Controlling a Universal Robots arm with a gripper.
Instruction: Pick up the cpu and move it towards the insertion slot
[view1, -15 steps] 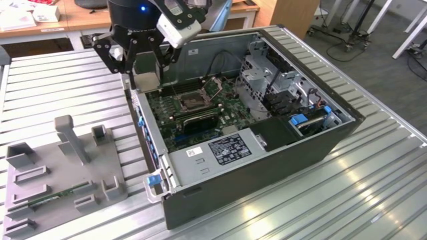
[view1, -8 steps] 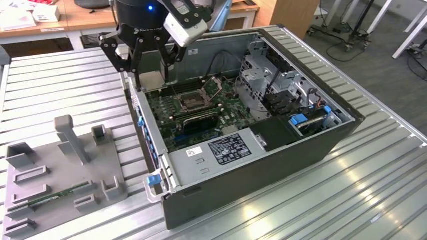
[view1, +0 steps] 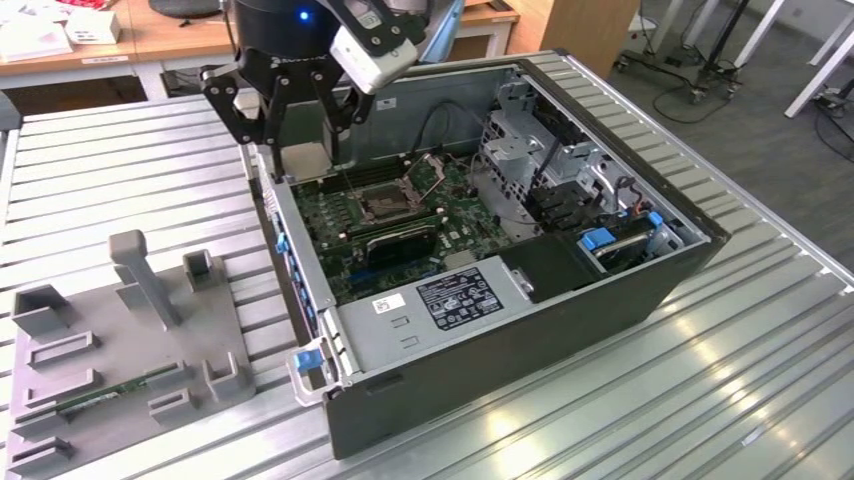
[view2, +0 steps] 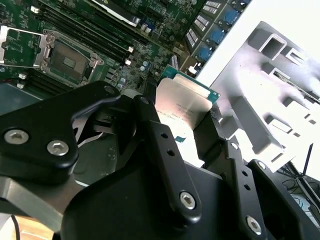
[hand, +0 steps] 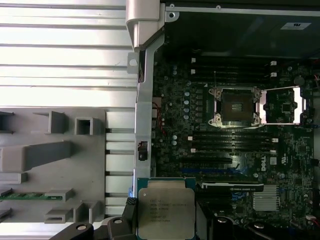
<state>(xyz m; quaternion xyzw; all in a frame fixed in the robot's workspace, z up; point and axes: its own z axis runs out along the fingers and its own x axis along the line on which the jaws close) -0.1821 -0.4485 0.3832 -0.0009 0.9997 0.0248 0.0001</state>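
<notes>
Ribbed metal slats form the desk, with office furniture behind it. In the exterior view an open computer case lies on its side, its green board facing up. The gripper hangs over the case's edge on the exterior view's left, closed on a pale square, the chip. The socket sits on the board just beyond, its silver frame flipped open. A grey plastic tray lies well apart on the desk.

In the second wrist view the chip stands between the black fingers, pinched by two opposite edges, its metal face bare. The socket lies across the board from it.

In the first wrist view the chip hangs over the case wall and board edge, near but not over the socket.

By my judgement the chip is light, rigid and slick-faced, and its underside contacts are delicate. The edge pinch seems the right hold: firm enough not to slip, never touching the flat faces, and it needs to stay level.
</notes>
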